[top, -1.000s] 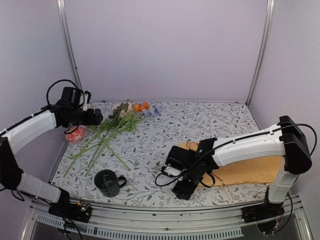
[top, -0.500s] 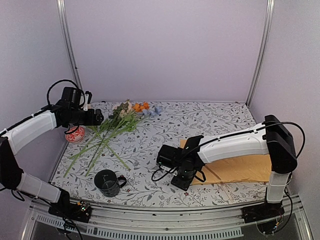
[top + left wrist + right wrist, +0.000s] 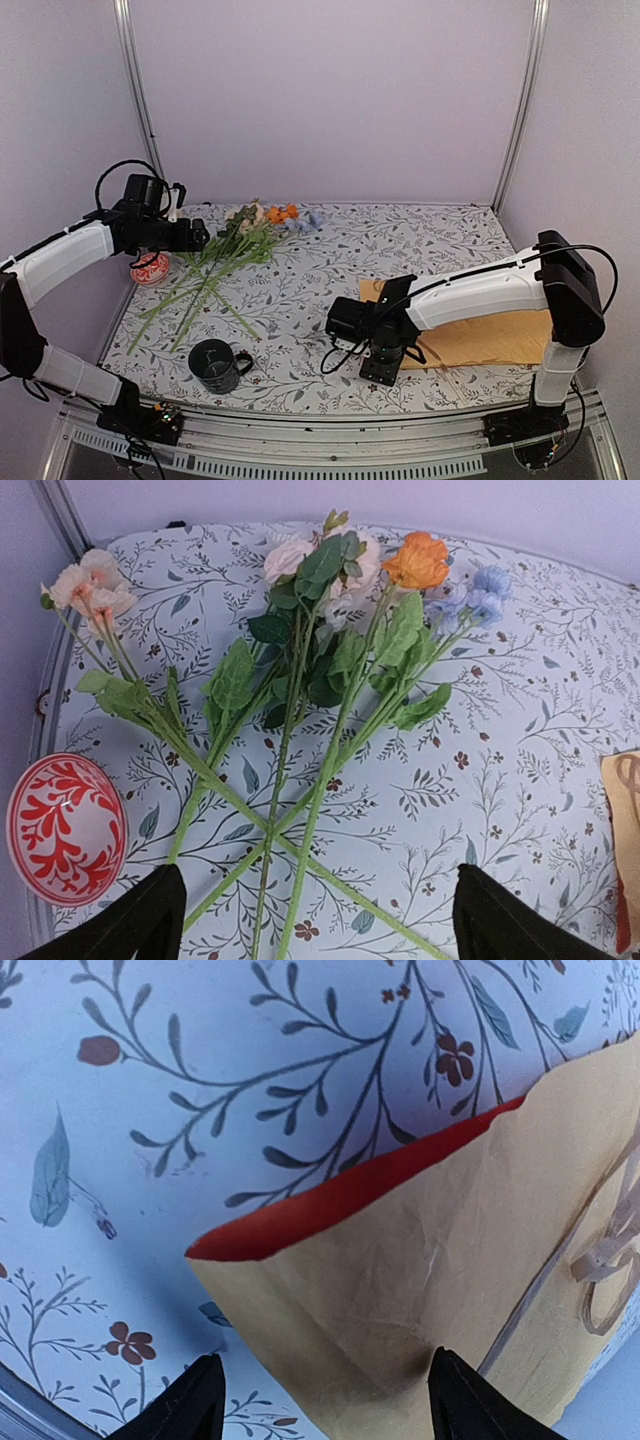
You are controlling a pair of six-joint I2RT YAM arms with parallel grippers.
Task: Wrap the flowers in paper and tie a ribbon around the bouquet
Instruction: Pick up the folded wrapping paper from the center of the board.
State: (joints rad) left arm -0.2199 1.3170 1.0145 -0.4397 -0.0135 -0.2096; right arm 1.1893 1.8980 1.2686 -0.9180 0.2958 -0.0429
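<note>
Flowers (image 3: 320, 680): laid fanned at the left, below left gripper (image 3: 322, 930), fingers spread wide.
Paper (image 3: 420, 1290): at the right, corner lifted, red underside shown, ribbon (image 3: 605, 1260) laid on it.
Right gripper (image 3: 330, 1410): fingers spread over that corner.
Nearby: red bowl (image 3: 65, 825) and dark mug (image 3: 215, 365) beside the stems.

flowers (image 3: 215, 270) left, paper (image 3: 490, 345) right, mug (image 3: 215, 365) front

Brightness: bright, soft and even in all three views, with a pale lilac cast on the walls.
Source: diffuse, from above; no lamp is visible.
Shadows: faint; a soft patch lies on the surface (image 3: 420, 250) beneath the right arm (image 3: 480, 290), and a darker crease marks the paper (image 3: 400, 1290) at 6 o'clock.
Glare: none strong.
Focus: flowers (image 3: 330, 670) are crisp; the fingers (image 3: 130, 925) of the left tool (image 3: 315, 930) and of the right tool (image 3: 325, 1405) are black, soft-edged silhouettes.
Distortion: the left wrist view bows the surface's far edge from 10 to 2 o'clock.
</note>
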